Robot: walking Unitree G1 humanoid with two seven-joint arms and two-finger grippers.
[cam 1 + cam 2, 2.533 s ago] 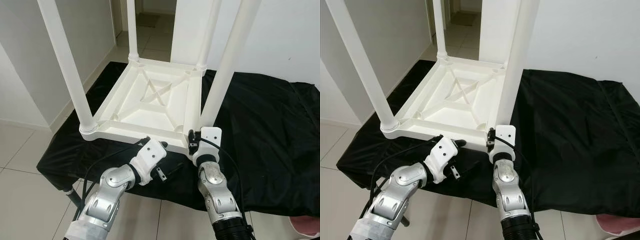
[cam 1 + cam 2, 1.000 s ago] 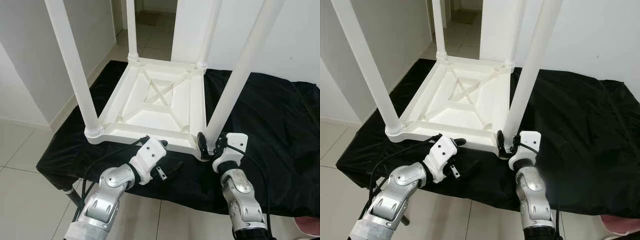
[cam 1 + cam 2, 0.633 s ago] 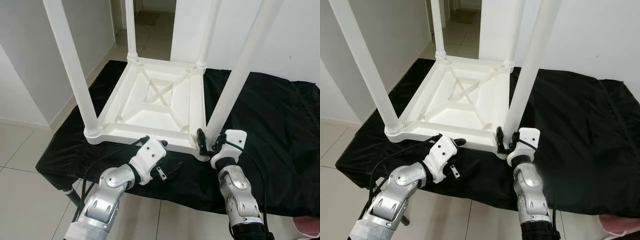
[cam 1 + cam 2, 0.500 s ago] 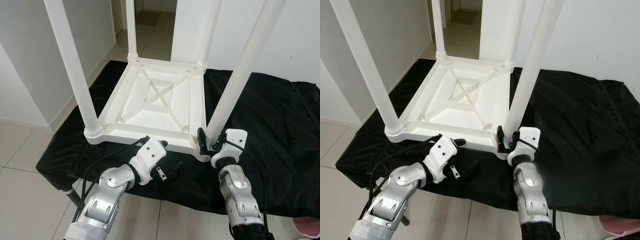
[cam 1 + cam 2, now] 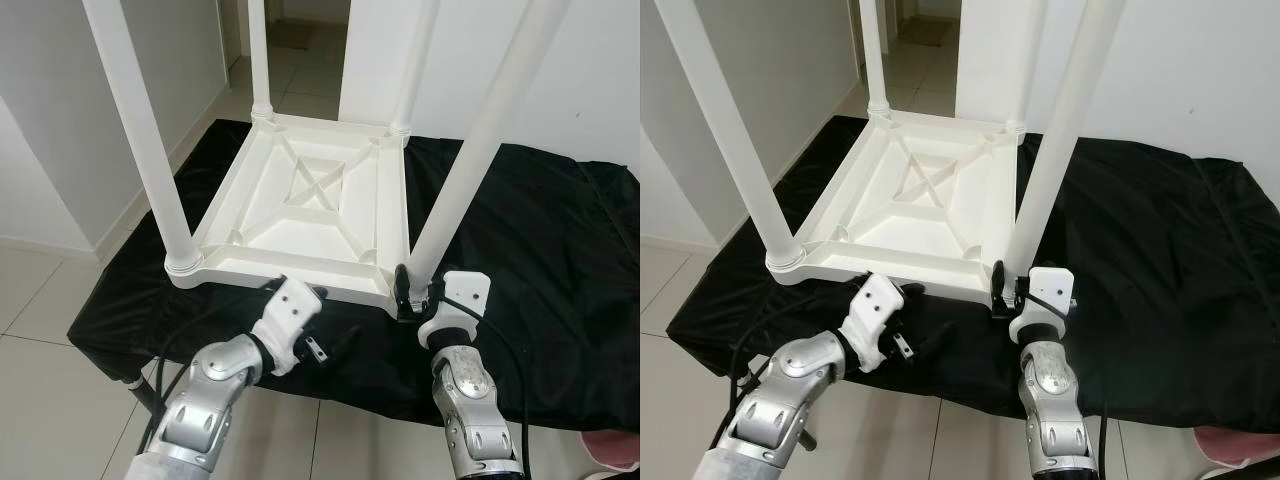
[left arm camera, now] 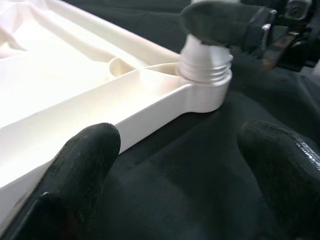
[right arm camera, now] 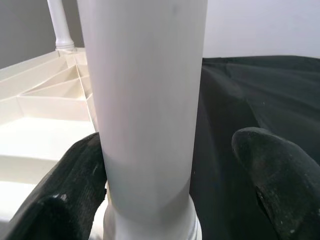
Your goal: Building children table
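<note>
Black cloth (image 5: 520,250): right gripper (image 7: 165,195) straddles table leg (image 7: 145,100) (fingers apart).

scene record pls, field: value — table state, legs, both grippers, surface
table: white table top, upside down, underside ribs showing
legs: four white legs up from its corners
surface: black cloth over a low stand, tiled floor around
right gripper: at near right leg, fingers open either side of its base
left gripper: open, low over the cloth by the near edge, holding nothing
</note>
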